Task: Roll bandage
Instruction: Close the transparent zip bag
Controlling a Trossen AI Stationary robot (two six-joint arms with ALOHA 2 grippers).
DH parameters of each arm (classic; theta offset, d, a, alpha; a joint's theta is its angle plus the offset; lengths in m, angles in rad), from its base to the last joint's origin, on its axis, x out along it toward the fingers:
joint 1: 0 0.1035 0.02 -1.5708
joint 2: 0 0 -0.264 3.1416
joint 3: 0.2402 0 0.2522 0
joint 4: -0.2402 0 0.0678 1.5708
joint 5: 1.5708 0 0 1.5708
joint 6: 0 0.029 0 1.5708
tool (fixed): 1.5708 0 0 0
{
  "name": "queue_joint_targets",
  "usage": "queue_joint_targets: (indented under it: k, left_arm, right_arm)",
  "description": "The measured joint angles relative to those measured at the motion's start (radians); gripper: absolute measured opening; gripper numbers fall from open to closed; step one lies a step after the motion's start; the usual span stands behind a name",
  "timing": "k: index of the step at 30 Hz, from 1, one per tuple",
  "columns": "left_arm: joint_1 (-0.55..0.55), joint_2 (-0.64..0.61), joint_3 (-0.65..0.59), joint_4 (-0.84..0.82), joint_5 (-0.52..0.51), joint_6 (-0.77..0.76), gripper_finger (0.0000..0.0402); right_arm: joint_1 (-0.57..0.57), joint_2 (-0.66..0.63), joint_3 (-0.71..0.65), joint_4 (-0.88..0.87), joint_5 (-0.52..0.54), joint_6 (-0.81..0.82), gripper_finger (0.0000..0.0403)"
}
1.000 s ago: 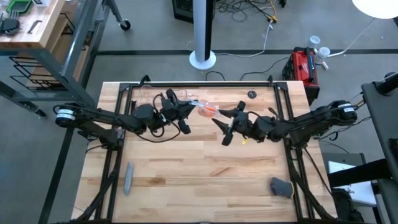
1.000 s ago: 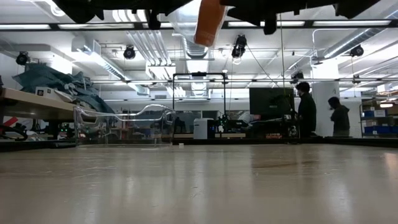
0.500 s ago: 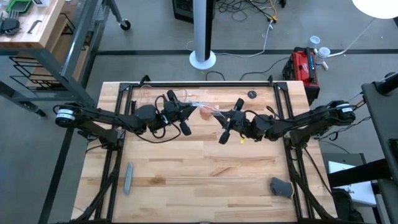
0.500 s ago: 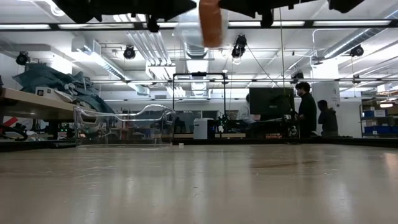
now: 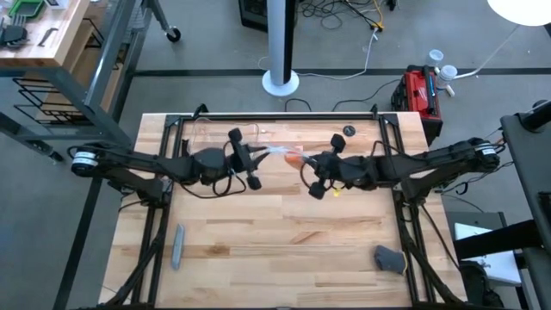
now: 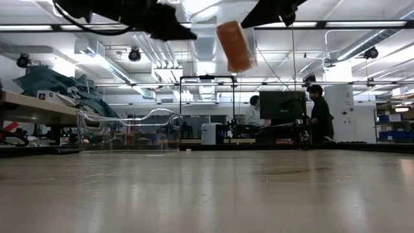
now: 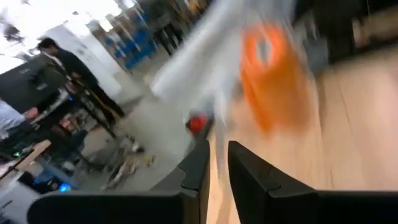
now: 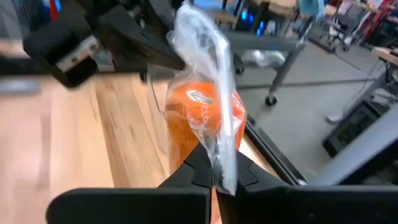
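The bandage is a stubby orange roll (image 5: 294,158) inside crinkled clear plastic wrap (image 5: 274,152), held high above the table (image 6: 234,45). My left gripper (image 5: 247,165) is shut on the wrap on the roll's left side. My right gripper (image 5: 317,175) is shut on the wrap on its right side. In the right wrist view the roll (image 8: 202,121) sits just beyond my fingers. The left wrist view is blurred and shows the roll (image 7: 273,81) farther off. My left gripper pinches a drawn-out tail of the wrap (image 7: 216,127) between its two fingers, coming level from the table's left. The wrap runs from the fingers across to the roll, clear of the table. My right gripper pinches a bunched fold of the wrap (image 8: 219,163) right beside the roll, between its two fingers, coming from the table's right. The roll in its wrap stands out beyond the fingers, lifted clear.
A grey bar (image 5: 177,245) lies near the front left, and a dark grey lump (image 5: 389,258) near the front right corner. A small black disc (image 5: 348,131) and a clear plastic shell (image 6: 129,129) sit at the far side. People stand in the room behind.
The wrapped roll has come down somewhat from the top of the low view and now hangs tilted. My right gripper has turned about its wrist and edged away from the left gripper. The wrap stays stretched between the two grippers.
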State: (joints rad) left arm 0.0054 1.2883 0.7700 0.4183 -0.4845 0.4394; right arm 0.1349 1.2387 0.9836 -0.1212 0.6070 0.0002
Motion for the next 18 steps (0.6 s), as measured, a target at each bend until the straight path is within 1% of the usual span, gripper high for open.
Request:
queue_joint_targets:
  k: [2,4,7,8,9,11,12,13,15,18]
  left_arm:
    - [0.0,-0.029,0.0,-0.141,-0.008,0.029,0.0048]
    - [0.0,-0.074,-0.001,-0.315,-0.01,0.008,0.0047]
    - [0.001,-0.14,-0.001,-0.434,0.023,-0.07,0.0041]
    - [0.001,-0.163,-0.002,-0.437,0.062,-0.086,0.0039]
    - [0.002,-0.185,-0.002,-0.407,0.123,-0.094,0.0038]
    - [0.001,-0.222,0.0,-0.346,0.286,-0.1,0.0037]
    - [0.001,-0.229,0.0,-0.283,0.339,-0.104,0.0037]
    - [-0.001,-0.229,0.001,-0.218,0.367,-0.115,0.0037]
    - [-0.001,-0.218,0.001,-0.139,0.373,-0.144,0.0037]
    - [-0.001,-0.17,0.002,-0.106,0.37,-0.15,0.0043]
  right_arm:
    - [0.0,0.006,0.014,-0.047,0.009,0.0,0.0]
    - [0.0,0.008,0.022,-0.067,0.014,0.003,0.0]
    - [0.0,0.008,0.025,-0.114,0.014,0.015,0.0]
    - [0.0,0.008,0.025,-0.134,0.013,0.016,0.0]
    - [0.0,0.008,0.025,-0.149,0.005,0.017,0.0]
    - [-0.003,0.008,0.025,-0.169,-0.024,0.027,0.0]
    - [-0.004,0.011,0.025,-0.17,-0.042,0.031,0.0]
    - [-0.005,0.015,0.025,-0.163,-0.057,0.033,0.0]
    - [-0.005,0.024,0.025,-0.161,-0.065,0.033,0.0]
    - [-0.004,0.03,0.025,-0.159,-0.068,0.038,0.0]
